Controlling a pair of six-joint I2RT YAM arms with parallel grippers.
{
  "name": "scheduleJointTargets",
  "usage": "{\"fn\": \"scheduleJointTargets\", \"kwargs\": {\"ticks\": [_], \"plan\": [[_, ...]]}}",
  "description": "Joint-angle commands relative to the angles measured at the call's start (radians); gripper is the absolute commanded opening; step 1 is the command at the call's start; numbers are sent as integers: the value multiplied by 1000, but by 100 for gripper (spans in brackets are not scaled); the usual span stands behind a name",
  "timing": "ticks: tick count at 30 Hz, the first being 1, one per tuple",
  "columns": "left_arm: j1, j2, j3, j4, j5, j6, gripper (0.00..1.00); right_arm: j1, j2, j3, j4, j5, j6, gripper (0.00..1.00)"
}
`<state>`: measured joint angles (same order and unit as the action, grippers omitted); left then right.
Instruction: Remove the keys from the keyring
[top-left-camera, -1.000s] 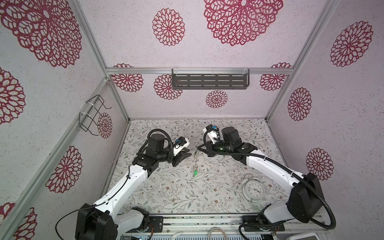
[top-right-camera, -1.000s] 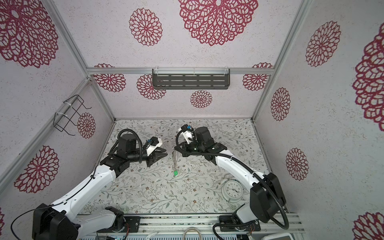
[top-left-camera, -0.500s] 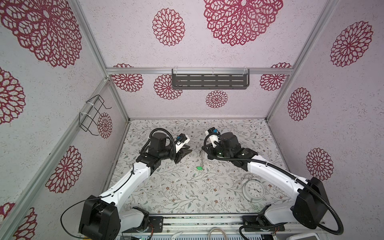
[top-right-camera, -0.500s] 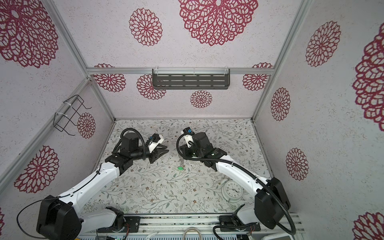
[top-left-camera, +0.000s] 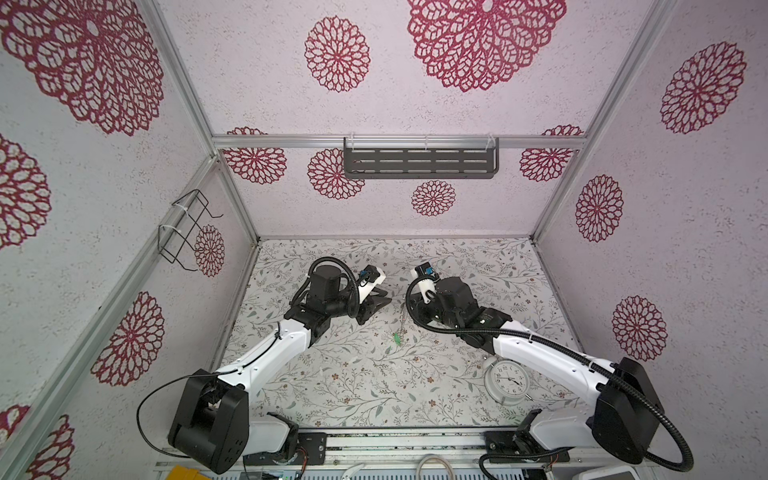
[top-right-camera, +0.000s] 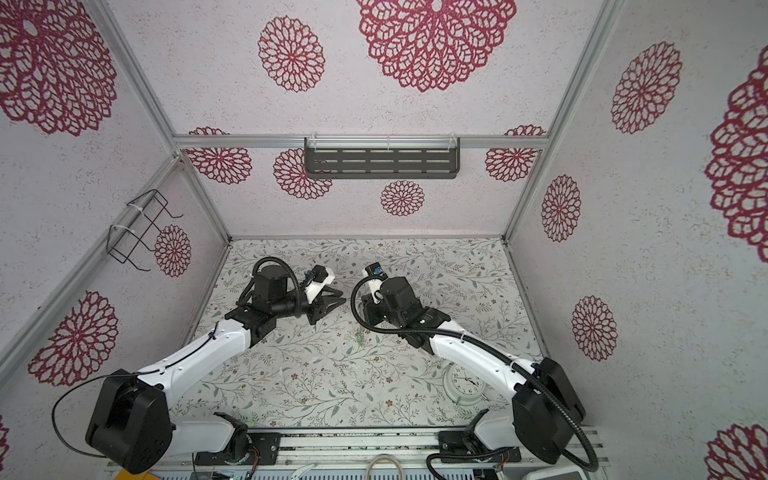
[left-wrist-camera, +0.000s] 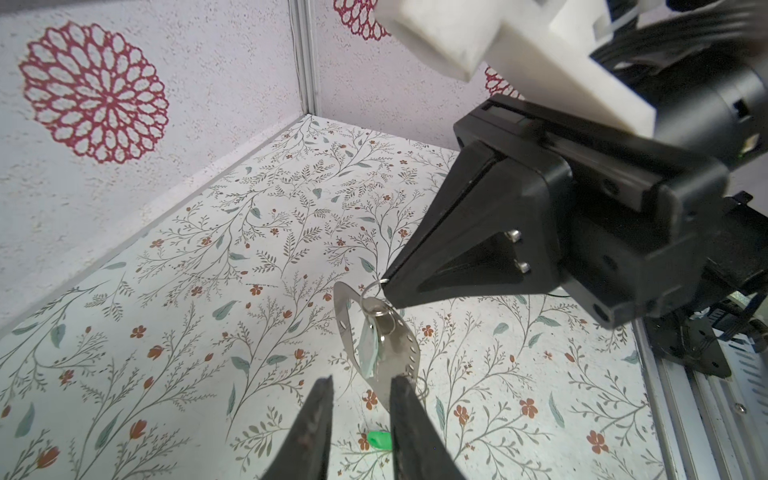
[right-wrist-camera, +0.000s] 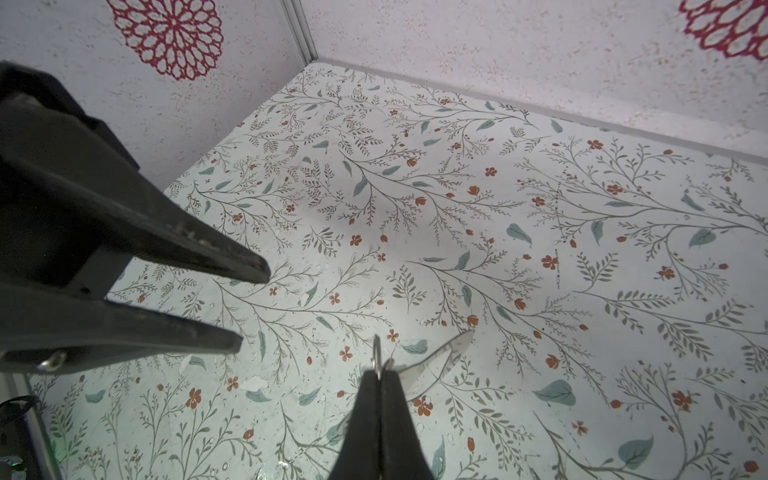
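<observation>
Left wrist view: right gripper (left-wrist-camera: 385, 286) jaws pinch the wire ring (left-wrist-camera: 372, 283). Left gripper (left-wrist-camera: 362, 382) jaws, narrowly apart, should clamp the lower end of the keyring (left-wrist-camera: 405, 340).

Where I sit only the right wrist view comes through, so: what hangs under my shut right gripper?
Observer: The keyring, a flat loop with an oval opening, hangs whole from the thin wire ring that the right gripper pinches.
Operator: Any key on it?
Observer: A pale-tagged key hangs across that opening.
Operator: And the green one?
Observer: The green tag shows beneath the keyring's lower end; whether it hangs or lies on the table, I cannot tell.
</observation>
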<state>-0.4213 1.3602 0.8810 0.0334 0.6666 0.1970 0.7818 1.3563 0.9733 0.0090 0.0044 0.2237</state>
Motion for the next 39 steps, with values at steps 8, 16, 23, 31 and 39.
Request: {"fn": "scheduleJointTargets", "kwargs": {"ticks": [8,16,23,31,39], "plan": [[-10,20,4,-3,87,-1,28,10,-127,-213,394,-62,-148,0],[-30,-10,4,-51,108,40,28,3,-173,-439,816,-229,-311,0],[-52,-26,12,-130,100,93,27,2,-148,-481,927,-314,-343,0],[-62,-76,-8,-179,64,136,27,-18,-115,-501,1009,-405,-345,0],[-64,-110,-17,-197,78,156,27,-31,-102,-493,1008,-443,-343,0]]}}
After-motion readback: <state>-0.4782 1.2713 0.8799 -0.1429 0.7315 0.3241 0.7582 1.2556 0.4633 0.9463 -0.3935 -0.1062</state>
